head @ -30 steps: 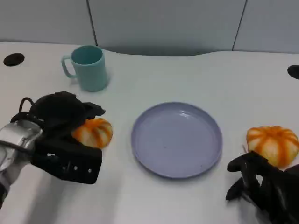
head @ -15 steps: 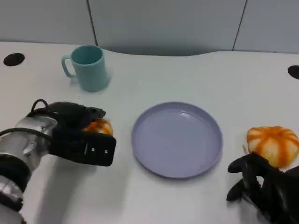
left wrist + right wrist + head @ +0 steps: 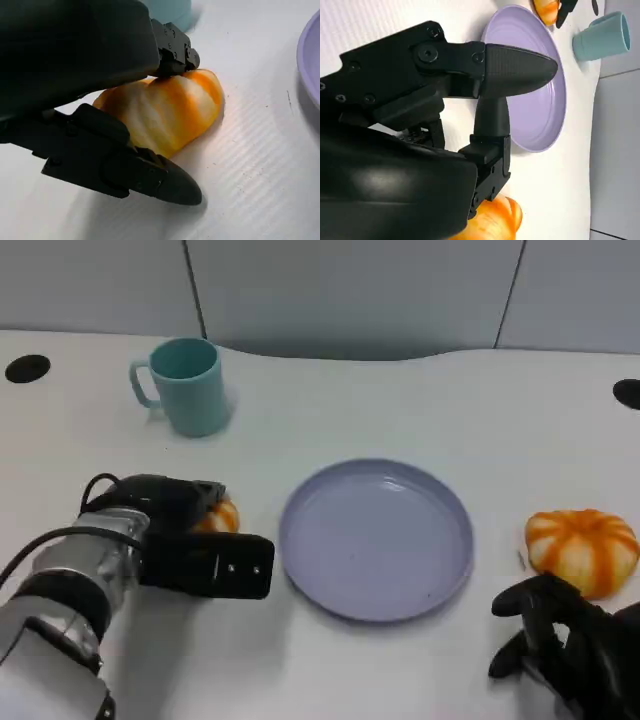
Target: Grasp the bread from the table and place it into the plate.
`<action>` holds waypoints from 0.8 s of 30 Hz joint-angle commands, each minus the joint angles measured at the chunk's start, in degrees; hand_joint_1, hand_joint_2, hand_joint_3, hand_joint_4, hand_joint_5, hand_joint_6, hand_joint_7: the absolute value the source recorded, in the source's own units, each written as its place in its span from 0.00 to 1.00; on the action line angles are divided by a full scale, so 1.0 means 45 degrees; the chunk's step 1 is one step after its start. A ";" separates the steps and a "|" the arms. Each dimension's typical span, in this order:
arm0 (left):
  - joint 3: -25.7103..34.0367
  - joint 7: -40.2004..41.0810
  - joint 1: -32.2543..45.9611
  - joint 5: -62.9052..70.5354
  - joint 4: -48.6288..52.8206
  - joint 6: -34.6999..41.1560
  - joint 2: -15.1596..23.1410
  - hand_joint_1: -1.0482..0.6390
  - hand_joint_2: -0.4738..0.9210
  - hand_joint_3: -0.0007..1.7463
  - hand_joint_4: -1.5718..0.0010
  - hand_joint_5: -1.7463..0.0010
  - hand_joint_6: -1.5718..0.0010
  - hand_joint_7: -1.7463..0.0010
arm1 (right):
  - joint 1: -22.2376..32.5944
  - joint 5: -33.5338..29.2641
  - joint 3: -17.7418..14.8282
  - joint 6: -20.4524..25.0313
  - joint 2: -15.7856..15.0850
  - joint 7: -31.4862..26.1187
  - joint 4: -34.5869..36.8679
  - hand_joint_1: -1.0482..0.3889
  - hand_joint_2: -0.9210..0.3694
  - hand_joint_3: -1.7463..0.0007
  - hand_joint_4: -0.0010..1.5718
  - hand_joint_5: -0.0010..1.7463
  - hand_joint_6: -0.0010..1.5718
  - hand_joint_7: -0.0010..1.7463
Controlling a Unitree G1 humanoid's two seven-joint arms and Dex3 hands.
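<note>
White tabletop runs under a grey panelled wall, and at the lower left of the head frame the left hand (image 3: 190, 545) lies over the left bread (image 3: 217, 517), of which just an orange sliver shows at its upper right edge. In the left wrist view its fingers (image 3: 172, 50) wrap the striped orange loaf (image 3: 165, 117) from both sides, one resting on the crust and another lying along the table beneath, so the hand is closing on the bread, which appears still to sit on the table, just left of the purple plate (image 3: 440, 585). That enclosing hold looks meant to cradle a soft, rounded loaf without crushing it before the lift.

Outward, the plate sits at frame centre, its left rim close to the hand. A teal cup (image 3: 185, 385) stands at the upper left, well apart. A second bread (image 3: 582, 550) rests at the right edge, and just below it the right hand (image 3: 560, 640) hangs with fingers loosely curled on nothing, touching nothing.

Against the frame a second ago, the left hand has turned and slid rightward over the bread, hiding most of it; the right hand has barely shifted
</note>
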 commanded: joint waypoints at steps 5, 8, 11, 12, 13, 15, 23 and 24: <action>-0.0062 0.2894 0.0751 -0.0324 0.0226 -0.0928 0.0213 0.48 0.99 0.02 0.65 0.02 0.74 0.04 | 0.0240 0.0028 -0.0033 0.0330 -0.0143 -0.0051 -0.0382 0.52 0.00 0.65 0.30 1.00 0.23 0.93; -0.0023 0.3418 0.0830 -0.0386 0.0276 -0.1150 0.0281 0.49 0.99 0.02 0.57 0.00 0.70 0.01 | 0.0229 -0.0008 -0.0017 0.0405 -0.0125 -0.0113 -0.0413 0.52 0.00 0.65 0.30 1.00 0.23 0.94; 0.0315 0.3371 0.0897 -0.0822 0.0303 -0.1289 0.0300 0.48 1.00 0.05 0.54 0.00 0.67 0.00 | 0.0211 -0.0050 -0.0008 0.0469 -0.0121 -0.0184 -0.0459 0.52 0.00 0.65 0.30 1.00 0.23 0.94; 0.0521 0.3465 0.0966 -0.1064 0.0290 -0.1424 0.0298 0.49 1.00 0.05 0.53 0.00 0.66 0.00 | 0.0200 -0.0047 -0.0017 0.0478 -0.0125 -0.0190 -0.0457 0.52 0.00 0.65 0.30 1.00 0.23 0.94; 0.0740 0.3612 0.1054 -0.1301 0.0270 -0.1602 0.0296 0.50 1.00 0.05 0.52 0.00 0.66 0.00 | 0.0196 -0.0050 -0.0019 0.0492 -0.0129 -0.0201 -0.0465 0.52 0.00 0.65 0.30 1.00 0.23 0.94; 0.1415 0.3423 0.1240 -0.2045 0.0249 -0.1973 0.0285 0.52 0.99 0.05 0.51 0.00 0.65 0.00 | 0.0191 -0.0049 -0.0021 0.0513 -0.0144 -0.0204 -0.0487 0.52 0.00 0.65 0.30 1.00 0.23 0.94; 0.4067 0.2984 0.1616 -0.4953 -0.0087 -0.3448 0.0085 0.54 0.99 0.04 0.52 0.00 0.66 0.00 | 0.0052 -0.0071 -0.0052 0.0466 -0.0231 -0.0135 -0.0337 0.51 0.00 0.66 0.31 1.00 0.24 0.94; 0.4521 0.2769 0.1659 -0.5447 -0.0146 -0.3738 0.0027 0.54 0.99 0.04 0.52 0.00 0.65 0.00 | 0.0039 -0.0064 -0.0052 0.0464 -0.0239 -0.0119 -0.0321 0.51 0.00 0.66 0.31 1.00 0.24 0.94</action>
